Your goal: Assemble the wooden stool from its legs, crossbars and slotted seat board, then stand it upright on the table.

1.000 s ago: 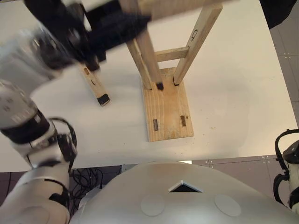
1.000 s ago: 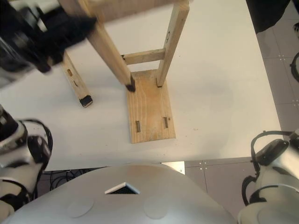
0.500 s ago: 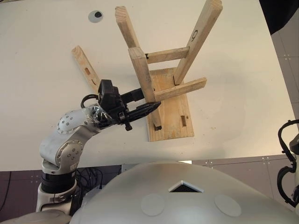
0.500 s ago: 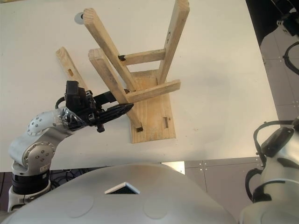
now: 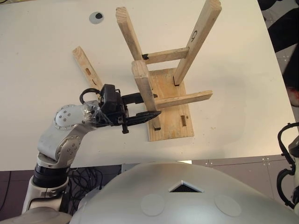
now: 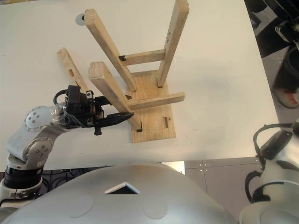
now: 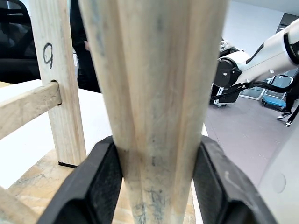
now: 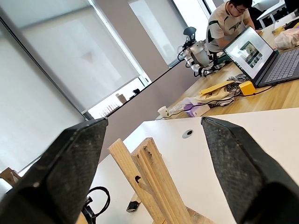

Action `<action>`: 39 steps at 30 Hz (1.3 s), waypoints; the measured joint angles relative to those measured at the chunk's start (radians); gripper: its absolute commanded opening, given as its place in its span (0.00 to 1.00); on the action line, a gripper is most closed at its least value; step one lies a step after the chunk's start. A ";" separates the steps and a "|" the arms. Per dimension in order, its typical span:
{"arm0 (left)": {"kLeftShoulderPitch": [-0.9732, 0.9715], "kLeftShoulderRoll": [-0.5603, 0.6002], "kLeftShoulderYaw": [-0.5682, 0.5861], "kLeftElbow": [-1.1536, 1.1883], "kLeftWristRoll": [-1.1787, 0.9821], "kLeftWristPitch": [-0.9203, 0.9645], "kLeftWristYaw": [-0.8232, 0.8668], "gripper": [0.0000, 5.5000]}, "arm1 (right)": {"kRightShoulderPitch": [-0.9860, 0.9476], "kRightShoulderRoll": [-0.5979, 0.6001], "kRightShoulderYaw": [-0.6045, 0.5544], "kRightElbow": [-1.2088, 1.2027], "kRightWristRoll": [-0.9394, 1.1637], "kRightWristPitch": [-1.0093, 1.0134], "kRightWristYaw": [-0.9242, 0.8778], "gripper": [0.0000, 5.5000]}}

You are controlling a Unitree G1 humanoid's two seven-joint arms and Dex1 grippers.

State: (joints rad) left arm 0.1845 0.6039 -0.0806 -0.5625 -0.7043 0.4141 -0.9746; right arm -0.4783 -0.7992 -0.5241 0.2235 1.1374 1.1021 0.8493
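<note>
The slotted seat board (image 5: pixel 169 95) lies flat on the white table (image 5: pixel 233 70). Two legs (image 5: pixel 129 32) (image 5: pixel 198 39) stand in its far slots, joined by a crossbar (image 5: pixel 163 55). My left gripper (image 5: pixel 150 105) is shut on a third leg (image 5: pixel 143 86), whose foot sits at the board's near left slot. The wrist view shows that leg (image 7: pixel 156 93) squeezed between both black pads (image 7: pixel 93 186). A second crossbar (image 5: pixel 184 99) sticks out from this leg to the right, its end free. A fourth leg (image 5: pixel 87 67) lies loose on the table left of the board. My right gripper (image 8: pixel 154 172) is open with nothing between its fingers.
A small black-and-white disc (image 5: pixel 96 17) lies at the table's far left. The near right slot (image 5: pixel 183 120) of the board is uncovered. The table's front edge (image 5: pixel 210 156) runs close in front of the board, with open table surface to its right.
My left arm has come down from high over the table and set the held leg at the near left slot. Since half a second ago that leg and its crossbar have swung slightly nearer.
</note>
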 measured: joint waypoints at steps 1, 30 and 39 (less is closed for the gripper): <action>-0.006 0.014 0.002 0.000 -0.003 0.004 -0.003 0.37 | 0.003 0.000 -0.007 -0.002 0.000 0.000 -0.002 0.67; 0.031 0.067 -0.194 0.086 0.253 -0.465 -0.033 0.37 | 0.052 0.004 -0.027 -0.044 0.000 -0.008 -0.021 0.67; -0.256 0.010 -0.220 0.450 0.279 -0.524 0.003 0.37 | 0.087 0.034 -0.037 -0.087 0.006 -0.011 -0.045 0.67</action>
State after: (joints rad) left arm -0.0715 0.6135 -0.3009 -0.1125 -0.4255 -0.1103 -0.9711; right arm -0.3912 -0.7654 -0.5608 0.1368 1.1439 1.0914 0.8046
